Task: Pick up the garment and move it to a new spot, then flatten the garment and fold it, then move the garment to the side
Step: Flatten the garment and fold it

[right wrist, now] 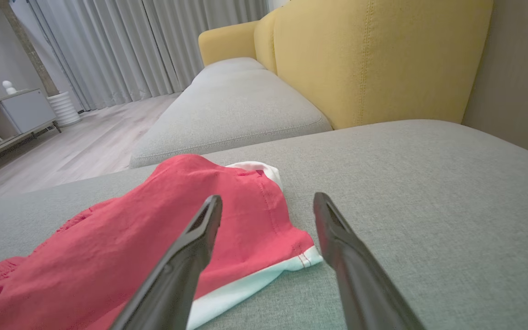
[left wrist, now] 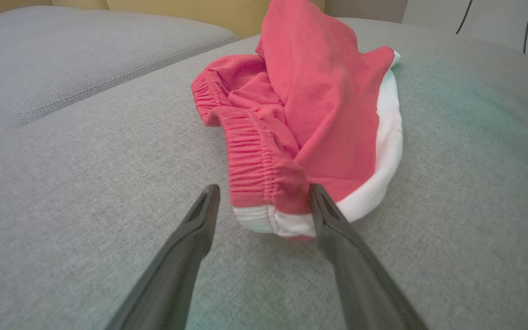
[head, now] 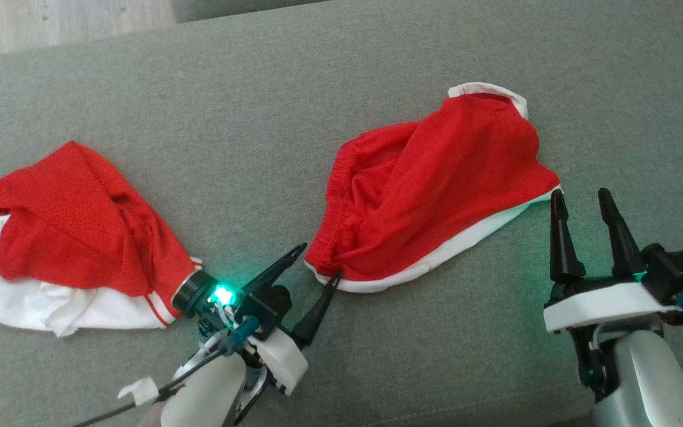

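Where garment (head: 430, 190) lies: crumpled on sofa seat (head: 318, 89).
L claw (head: 319, 261): open, straddling garment's waistband corner.
R claw (head: 581, 194): open, just beside garment's hem corner.
2nd red cloth (head: 69, 219): well left of garment.

Grey sofa cushion (right wrist: 429, 192), yellow backrest (right wrist: 374, 59), curtains (right wrist: 122, 46)

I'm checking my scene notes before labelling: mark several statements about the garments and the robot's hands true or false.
1. The left hand and right hand are both open. True.
2. The red shorts hang lifted off the grey cushion. False: they lie on it.
3. A second red-and-white garment lies to the robot's left. True.
4. The shorts lie flat and folded. False: they are crumpled, waistband bunched.
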### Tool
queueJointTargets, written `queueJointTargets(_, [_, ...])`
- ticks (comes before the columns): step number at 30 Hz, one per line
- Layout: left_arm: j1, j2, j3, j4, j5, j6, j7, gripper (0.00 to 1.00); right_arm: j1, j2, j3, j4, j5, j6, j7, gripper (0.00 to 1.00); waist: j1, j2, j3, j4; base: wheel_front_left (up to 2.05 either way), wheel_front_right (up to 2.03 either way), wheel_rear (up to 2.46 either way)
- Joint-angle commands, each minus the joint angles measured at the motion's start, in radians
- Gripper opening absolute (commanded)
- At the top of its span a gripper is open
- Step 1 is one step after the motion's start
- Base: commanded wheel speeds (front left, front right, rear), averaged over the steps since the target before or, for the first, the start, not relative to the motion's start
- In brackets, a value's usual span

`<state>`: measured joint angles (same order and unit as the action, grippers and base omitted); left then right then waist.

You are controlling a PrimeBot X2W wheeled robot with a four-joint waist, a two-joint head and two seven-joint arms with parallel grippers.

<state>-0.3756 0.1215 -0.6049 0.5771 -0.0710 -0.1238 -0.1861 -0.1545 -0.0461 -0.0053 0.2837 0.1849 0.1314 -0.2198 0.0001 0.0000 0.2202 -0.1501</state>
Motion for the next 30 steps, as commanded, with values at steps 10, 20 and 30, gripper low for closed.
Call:
queueJointTargets(10, [-0.062,0.018,0.014,-0.027,-0.027,0.015,-0.045,0.0,-0.07,-0.004,-0.027,0.048,-0.047,-0.001,0.076,1.0,-0.0001,0.0,0.01,0.01,0.0,0.0,0.0])
queueJointTargets(20, [-0.05,-0.005,0.0,-0.081,-0.035,0.033,-0.071,0.0,-0.167,-0.004,-0.118,0.234,-0.139,-0.001,0.241,1.0,-0.0001,0.0,0.004,0.056,0.0,0.0,0.0])
queueJointTargets(30, [-0.052,-0.012,-0.017,-0.095,-0.038,0.036,-0.074,0.0,-0.213,-0.004,-0.118,0.304,-0.187,-0.001,0.234,1.0,-0.0001,0.0,0.018,0.074,0.0,0.0,0.0])
